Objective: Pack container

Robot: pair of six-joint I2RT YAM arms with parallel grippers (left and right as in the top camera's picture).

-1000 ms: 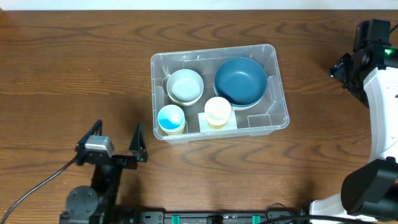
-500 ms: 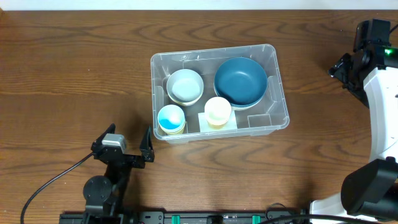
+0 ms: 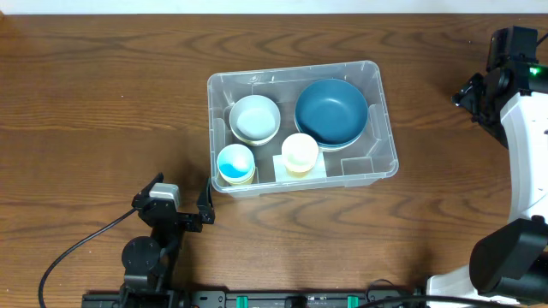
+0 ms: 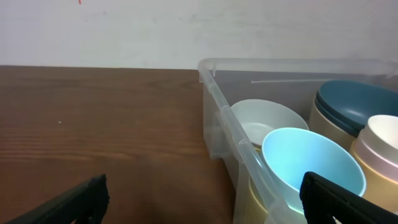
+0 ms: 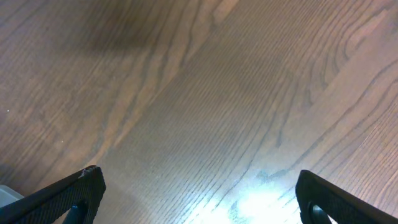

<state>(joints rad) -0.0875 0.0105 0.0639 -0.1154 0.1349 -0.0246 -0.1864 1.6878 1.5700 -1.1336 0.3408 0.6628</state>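
Note:
The container (image 3: 291, 73), a large clear bin, stands at the table's middle. Inside it are a dark blue bowl (image 3: 331, 111), a pale bowl (image 3: 254, 118), a cream cup (image 3: 300, 152) and a light blue cup (image 3: 235, 163). My left gripper (image 3: 181, 186) is open and empty, just off the bin's front left corner. In the left wrist view its jaws (image 4: 208, 202) frame the container wall (image 4: 224, 127), with the light blue cup (image 4: 311, 162) behind it. My right gripper (image 5: 205, 199) is open over bare wood, and the right arm (image 3: 505, 77) stays at the far right.
The wooden table (image 3: 103, 103) stretches left and behind the bin. A black cable (image 3: 68, 252) trails from the left arm toward the front edge. The right arm's white base (image 3: 522, 171) occupies the right edge. A white wall (image 4: 124, 31) lies beyond the table.
My left gripper has come down over the front of the table, ending close to the bin's front left corner. The right arm and the bin's contents have not moved.

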